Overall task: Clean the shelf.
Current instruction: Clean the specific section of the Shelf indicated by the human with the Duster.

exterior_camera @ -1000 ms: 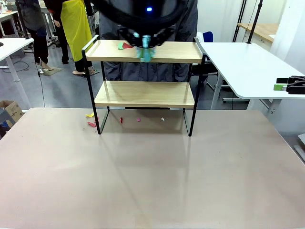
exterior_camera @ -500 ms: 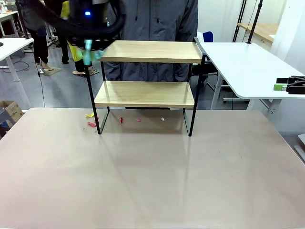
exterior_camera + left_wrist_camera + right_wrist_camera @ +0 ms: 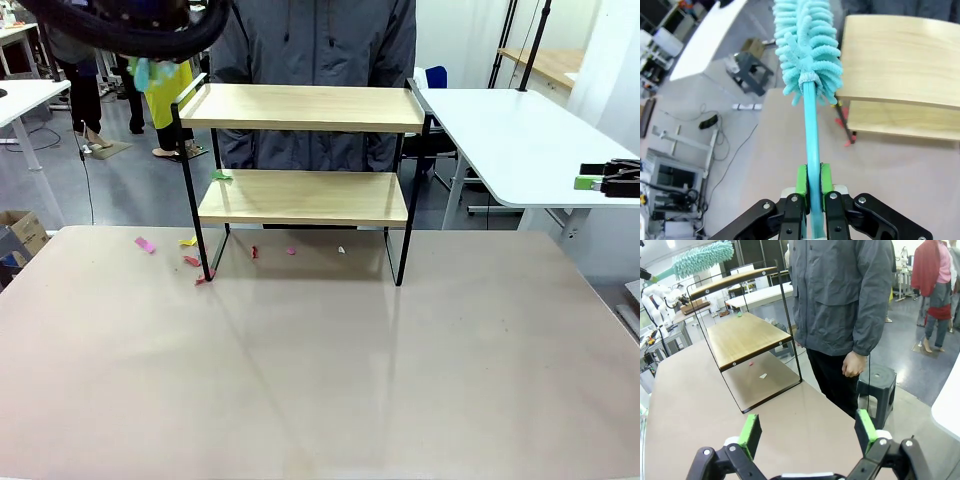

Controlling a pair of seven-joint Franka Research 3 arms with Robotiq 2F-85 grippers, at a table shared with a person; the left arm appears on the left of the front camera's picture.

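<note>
The shelf is standing at the far middle of the worktop, a person standing just behind it. The left gripper is clamping the handle of a teal duster, its fluffy head hovering by the shelf's left end. The right gripper is gaping wide, grasping nothing. A green scrap is lying, it seems, on the lower board's left edge; a pink scrap is lying on the worktop nearby.

Lab workspace, white worktables, tripod poles, cardboard box on floor
</note>
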